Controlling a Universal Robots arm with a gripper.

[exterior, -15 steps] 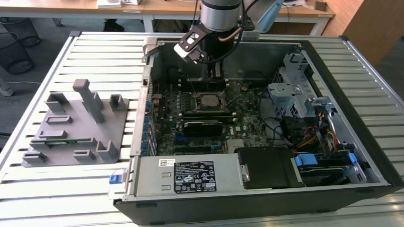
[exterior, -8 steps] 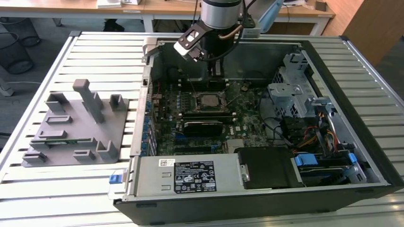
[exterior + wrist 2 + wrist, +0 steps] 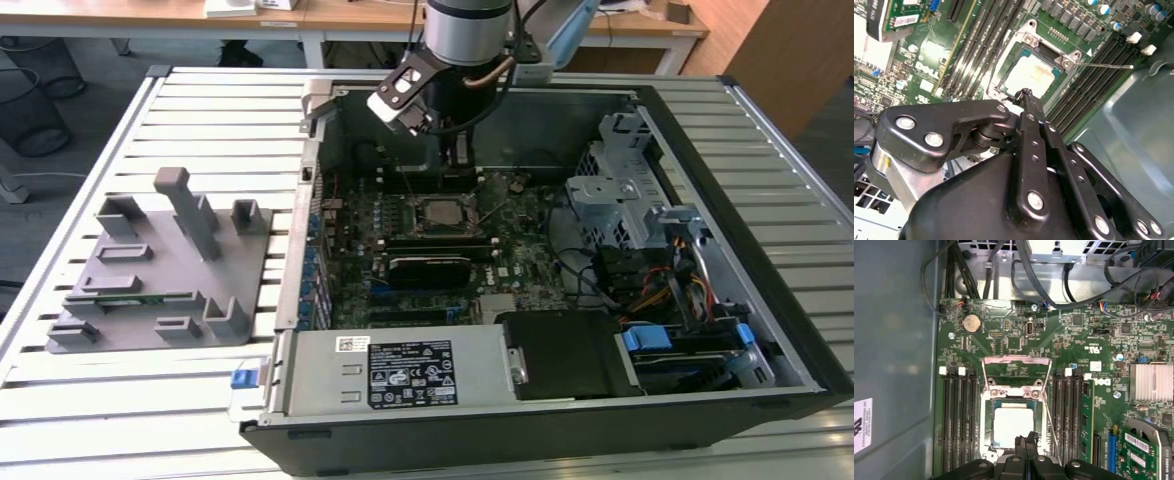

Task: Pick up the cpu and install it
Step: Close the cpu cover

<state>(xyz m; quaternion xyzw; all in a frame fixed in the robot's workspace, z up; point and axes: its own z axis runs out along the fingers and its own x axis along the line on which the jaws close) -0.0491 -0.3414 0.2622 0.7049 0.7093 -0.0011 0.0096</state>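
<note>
The cpu (image 3: 1013,426) lies flat in the motherboard socket (image 3: 988,410), its silver-grey top facing up; it also appears in the second wrist view (image 3: 1030,76) and the exterior view (image 3: 441,212). The socket's metal load plate (image 3: 1016,371) is swung up and open behind it, and the thin lever (image 3: 1050,427) stands free beside it. My gripper (image 3: 1026,440) is shut with nothing between its fingers, hovering just above the near edge of the cpu (image 3: 1026,95). In the exterior view the gripper (image 3: 459,155) hangs inside the open computer case, behind the socket.
The case walls (image 3: 694,150) ring the motherboard. Memory slots (image 3: 956,405) flank the socket, and a black card (image 3: 427,268) lies in front. Cables (image 3: 627,280) and a drive cage (image 3: 607,190) fill the exterior view's right. A grey fixture plate (image 3: 160,270) with posts sits outside the case.
</note>
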